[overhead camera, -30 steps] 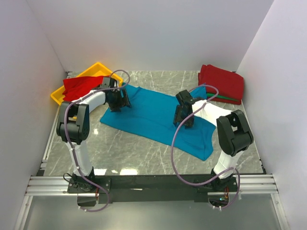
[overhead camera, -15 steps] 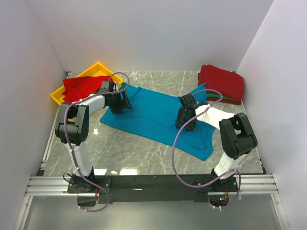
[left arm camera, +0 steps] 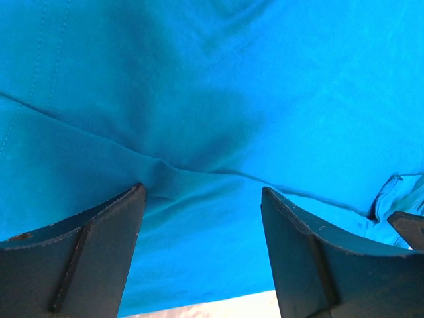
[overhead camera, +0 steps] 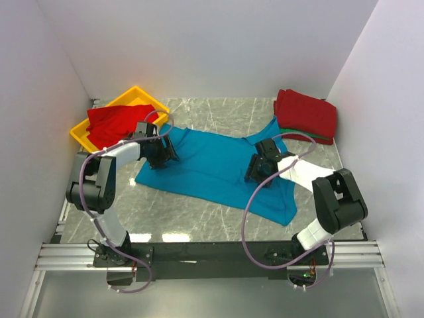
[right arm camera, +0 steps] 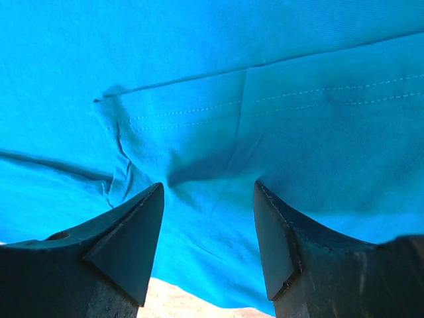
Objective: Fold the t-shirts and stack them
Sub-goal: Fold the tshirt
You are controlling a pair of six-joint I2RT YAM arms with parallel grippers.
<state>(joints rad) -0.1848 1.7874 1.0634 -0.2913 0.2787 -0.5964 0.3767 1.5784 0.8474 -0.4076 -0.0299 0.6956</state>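
A teal-blue t-shirt [overhead camera: 212,165] lies spread flat across the middle of the table. My left gripper [overhead camera: 159,155] is open, its tips down on the shirt's left edge; the left wrist view shows cloth [left arm camera: 218,93] between the spread fingers [left arm camera: 99,232] and nothing gripped. My right gripper [overhead camera: 258,169] is open, its tips on the shirt's right part; the right wrist view shows a stitched hem [right arm camera: 265,99] ahead of the gripper [right arm camera: 209,189]. A red shirt [overhead camera: 114,120] lies in the yellow tray. Folded red shirts [overhead camera: 306,112] lie stacked at the back right, with a green edge [overhead camera: 319,137] beneath.
The yellow plastic tray [overhead camera: 142,95] stands at the back left, close to my left arm. White walls enclose the table on three sides. Bare marble [overhead camera: 185,212] shows in front of the shirt. Purple cables loop from both arms.
Both grippers have come down onto the teal-blue shirt, both shifting slightly nearer. The shirt's outline has shifted, its back right corner still reaching toward the red stack.
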